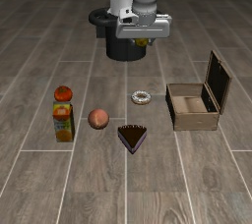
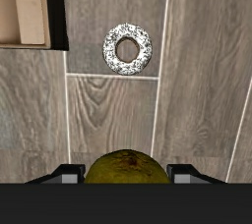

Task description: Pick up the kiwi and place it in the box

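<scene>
The kiwi (image 2: 125, 166), brown-green and rounded, sits between my two fingertips (image 2: 69, 172), which touch it from both sides. My gripper (image 1: 144, 41) is shut on it and holds it high above the wooden floor; in the exterior view the kiwi (image 1: 145, 42) peeks out under the hand. The wooden box (image 1: 194, 107) stands open with its lid tilted back, toward the exterior view's right of my hand and farther forward. In the wrist view a corner of the box (image 2: 25, 12) shows to the left of the powdered ring.
A white powdered doughnut (image 1: 142, 96) (image 2: 129, 49) lies on the floor below my hand, beside the box. A chocolate cake slice (image 1: 132, 136) lies near the middle of the exterior view, and a peach (image 1: 97, 119) and a juice bottle (image 1: 64, 122) with an orange fruit (image 1: 64, 94) behind it stand toward the exterior view's left.
</scene>
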